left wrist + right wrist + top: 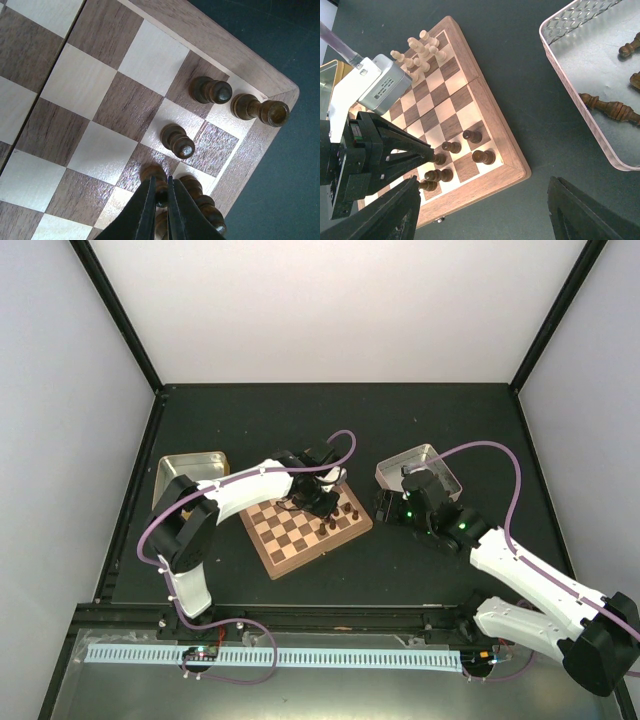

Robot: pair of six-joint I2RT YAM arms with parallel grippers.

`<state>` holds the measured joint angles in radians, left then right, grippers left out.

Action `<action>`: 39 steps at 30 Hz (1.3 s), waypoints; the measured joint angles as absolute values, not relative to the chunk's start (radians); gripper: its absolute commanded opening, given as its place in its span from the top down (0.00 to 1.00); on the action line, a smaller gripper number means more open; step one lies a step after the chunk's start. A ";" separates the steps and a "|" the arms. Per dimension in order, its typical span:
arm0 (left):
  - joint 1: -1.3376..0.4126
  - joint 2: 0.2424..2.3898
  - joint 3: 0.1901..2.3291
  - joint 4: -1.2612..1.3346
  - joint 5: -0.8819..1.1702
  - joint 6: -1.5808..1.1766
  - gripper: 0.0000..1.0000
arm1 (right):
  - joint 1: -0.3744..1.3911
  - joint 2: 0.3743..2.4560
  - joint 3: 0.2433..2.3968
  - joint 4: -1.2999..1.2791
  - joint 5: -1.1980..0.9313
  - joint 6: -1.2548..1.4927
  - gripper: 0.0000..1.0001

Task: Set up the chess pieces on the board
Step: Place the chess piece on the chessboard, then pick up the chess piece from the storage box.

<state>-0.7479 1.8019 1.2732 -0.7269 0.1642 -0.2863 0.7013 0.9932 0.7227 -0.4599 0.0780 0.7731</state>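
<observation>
The board (283,558) lies at the table's middle; it also shows in the right wrist view (492,112). Several dark brown chess pieces (484,157) stand at its right corner and several cream ones (417,52) at the far corner. My left gripper (161,192) is shut on a dark pawn (159,179) that stands on a dark square beside a taller dark piece (206,206). Other dark pieces (177,141) stand just beyond. My right gripper (485,220) is open and empty above the bare mat, right of the board's corner.
A silver tin (570,75) right of the board holds several loose dark pieces (612,109). A gold-sided tin (190,475) sits at the board's left. The left arm (245,490) reaches over the board. Black frame posts stand at the mat's edges.
</observation>
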 measured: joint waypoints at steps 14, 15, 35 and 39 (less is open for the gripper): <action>-0.748 1.802 1.274 -0.727 0.144 -0.287 0.75 | 0.701 0.993 0.723 -0.459 0.078 0.773 0.30; -0.748 1.801 1.274 -0.728 0.139 -0.288 0.75 | 0.701 0.993 0.723 -0.459 0.078 0.773 0.30; -0.739 1.472 1.191 -0.659 -0.001 -0.330 0.56 | 0.604 1.095 0.830 -0.535 0.186 0.704 0.35; -0.719 1.294 1.095 -0.561 -0.035 -0.336 0.50 | 0.479 1.212 0.879 -0.536 0.176 0.648 0.39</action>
<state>-0.7185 1.2942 1.0946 -0.5613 -0.0349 -0.3355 0.4789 1.2118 0.8787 -0.5362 0.1761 0.6479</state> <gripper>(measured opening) 0.464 0.633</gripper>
